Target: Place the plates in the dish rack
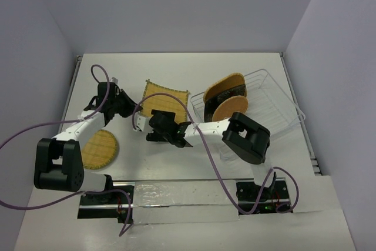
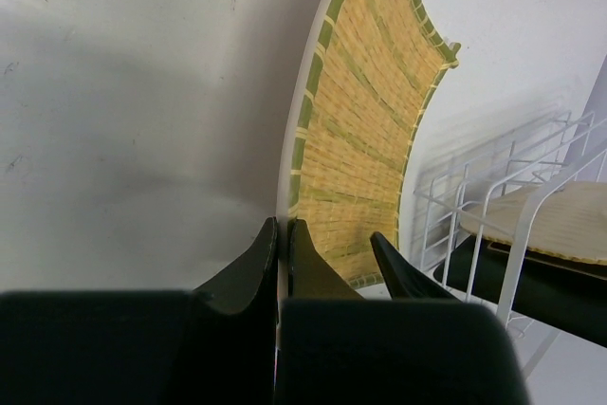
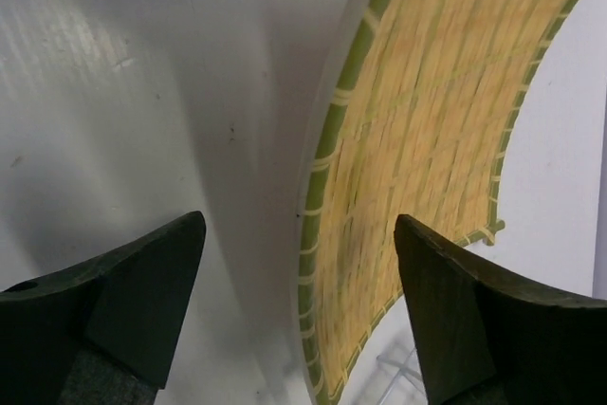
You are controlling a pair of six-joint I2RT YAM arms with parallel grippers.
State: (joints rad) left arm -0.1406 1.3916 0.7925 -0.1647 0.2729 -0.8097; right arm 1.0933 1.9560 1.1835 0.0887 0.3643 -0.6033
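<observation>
Clamping fringed square plate (image 2: pixel 365 139) with left gripper (image 2: pixel 282 234) | right gripper (image 3: pixel 299 234) spread wide at its rim | dish rack (image 1: pixel 267 104) near

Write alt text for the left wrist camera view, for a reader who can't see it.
The left gripper pinches the pale rim of a woven bamboo plate with green edging, which rises up the frame. White table lies to the left; at right, a white wire dish rack holds a second woven plate above a dark plate.
</observation>
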